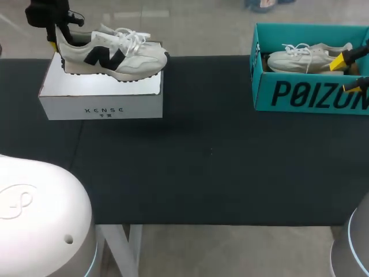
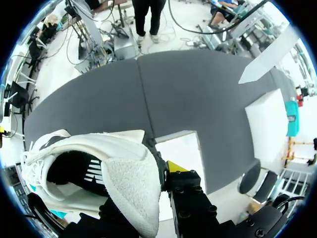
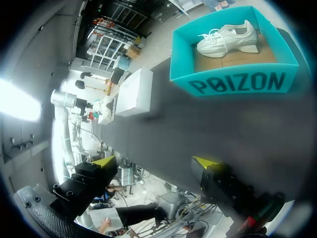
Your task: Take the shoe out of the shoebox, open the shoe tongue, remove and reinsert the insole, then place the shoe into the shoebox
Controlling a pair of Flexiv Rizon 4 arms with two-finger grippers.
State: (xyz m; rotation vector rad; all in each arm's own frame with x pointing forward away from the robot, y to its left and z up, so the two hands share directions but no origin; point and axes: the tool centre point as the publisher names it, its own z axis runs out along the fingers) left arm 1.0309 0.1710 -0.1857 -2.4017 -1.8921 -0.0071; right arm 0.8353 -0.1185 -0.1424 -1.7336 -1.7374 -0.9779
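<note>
A white shoe (image 1: 115, 55) with a black side mark is held above a white box (image 1: 101, 98) at the table's far left. My left gripper (image 1: 56, 41) is shut on its heel. In the left wrist view the heel (image 2: 131, 191) fills the gap of the left gripper (image 2: 148, 181); one yellow fingertip (image 2: 176, 166) shows outside it and the other is hidden. A second white shoe (image 1: 305, 57) lies in the teal shoebox (image 1: 305, 95) at the far right. My right gripper (image 1: 347, 74) hangs open at that box's right end, holding nothing. From the right wrist, the right gripper (image 3: 154, 162) stands apart from the shoebox (image 3: 237, 82) and its shoe (image 3: 228, 37).
The dark table top (image 1: 207, 156) stretches between the white box and the teal shoebox. The table's front edge (image 1: 219, 224) runs across the lower part of the head view. The white box (image 3: 136, 91) also shows far off in the right wrist view.
</note>
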